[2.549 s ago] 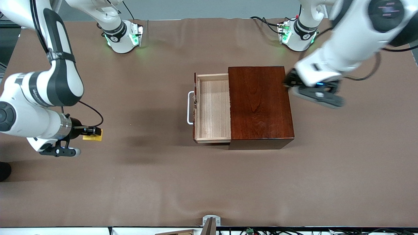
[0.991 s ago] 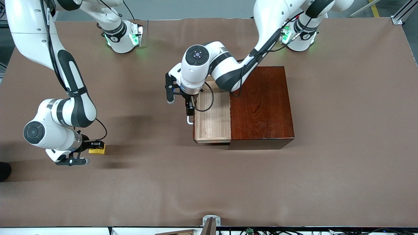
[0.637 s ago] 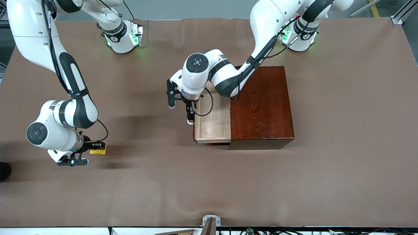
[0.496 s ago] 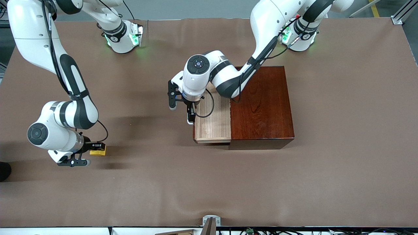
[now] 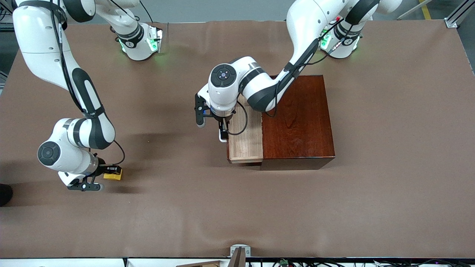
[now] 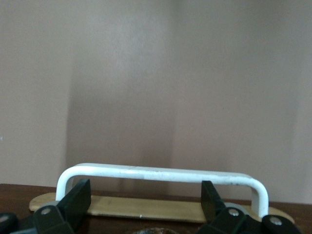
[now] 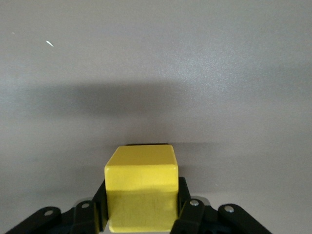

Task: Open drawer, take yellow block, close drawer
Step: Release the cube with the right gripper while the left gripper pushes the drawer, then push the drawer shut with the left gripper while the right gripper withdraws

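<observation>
- The sliding drawer (image 5: 245, 141) of the glossy reddish-brown wooden box (image 5: 297, 118) stands partly out, and its pale wood floor shows bare. The step in hand looks like pushing it shut.
- The left gripper (image 5: 222, 131) sits at the drawer's front with its jaws spread wide and nothing between them. Its black fingers (image 6: 75, 200) stand just inside the white U-shaped bar handle (image 6: 161, 173). From the wrist view I cannot tell whether they press on the bar or on the drawer's front panel.
- Risk: a push off the handle's middle could skew the tray in its runners and jam it before it seats.
- Risk: nothing braces the box, so a hard push could slide the whole box across the brown table (image 5: 259, 207) toward the left arm's base, leaving the drawer ajar.
- Risk: on withdrawal a spread finger could hook the bar and drag the drawer out again.
- The small bright yellow cuboid block (image 7: 141, 187) is clamped between the closed jaws of the right gripper (image 5: 111, 171). It is low over the table toward the right arm's end, well apart from the box.
- Risk: the grip takes only the block's lower part, so a jolt could tip it out.
</observation>
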Available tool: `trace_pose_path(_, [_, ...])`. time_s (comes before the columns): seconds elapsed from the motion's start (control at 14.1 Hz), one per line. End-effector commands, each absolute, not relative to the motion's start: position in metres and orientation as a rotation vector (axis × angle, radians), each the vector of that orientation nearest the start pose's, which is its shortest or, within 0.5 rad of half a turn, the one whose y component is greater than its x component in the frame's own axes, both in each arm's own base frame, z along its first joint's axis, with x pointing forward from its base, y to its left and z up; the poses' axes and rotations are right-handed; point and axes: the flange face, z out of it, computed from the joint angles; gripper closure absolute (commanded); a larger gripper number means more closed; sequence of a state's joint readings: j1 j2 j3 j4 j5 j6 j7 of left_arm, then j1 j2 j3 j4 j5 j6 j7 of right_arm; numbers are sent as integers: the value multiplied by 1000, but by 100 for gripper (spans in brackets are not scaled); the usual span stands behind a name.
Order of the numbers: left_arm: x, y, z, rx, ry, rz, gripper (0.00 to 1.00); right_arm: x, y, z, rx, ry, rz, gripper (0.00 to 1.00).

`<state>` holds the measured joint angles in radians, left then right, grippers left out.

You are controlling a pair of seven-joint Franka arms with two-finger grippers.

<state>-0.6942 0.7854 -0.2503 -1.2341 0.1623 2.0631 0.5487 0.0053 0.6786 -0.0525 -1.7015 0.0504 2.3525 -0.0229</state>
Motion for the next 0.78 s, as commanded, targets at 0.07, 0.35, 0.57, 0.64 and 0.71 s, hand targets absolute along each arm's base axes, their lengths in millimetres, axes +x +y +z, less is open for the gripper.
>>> trace_pose_path(0.07, [498,-550,330,-2221,2087,18,0,670,-35,185,-3129,113,51,85])
trace_pose_path(0.35, [495,-547,328,-2129,2076,61,0,668,-34,181,-3129,106,78,0])
trace_pose_path(0.57, [495,-546,328,-2135,2074,69,0,669,-28,191,-3129,88,78,0])
trace_pose_path(0.64, [496,-545,332,-2135,2070,63,0,668,-27,194,-3126,93,109,0])
trace_pose_path(0.71, [498,-542,341,-2138,2061,51,0,670,-27,202,-3126,88,119,0])
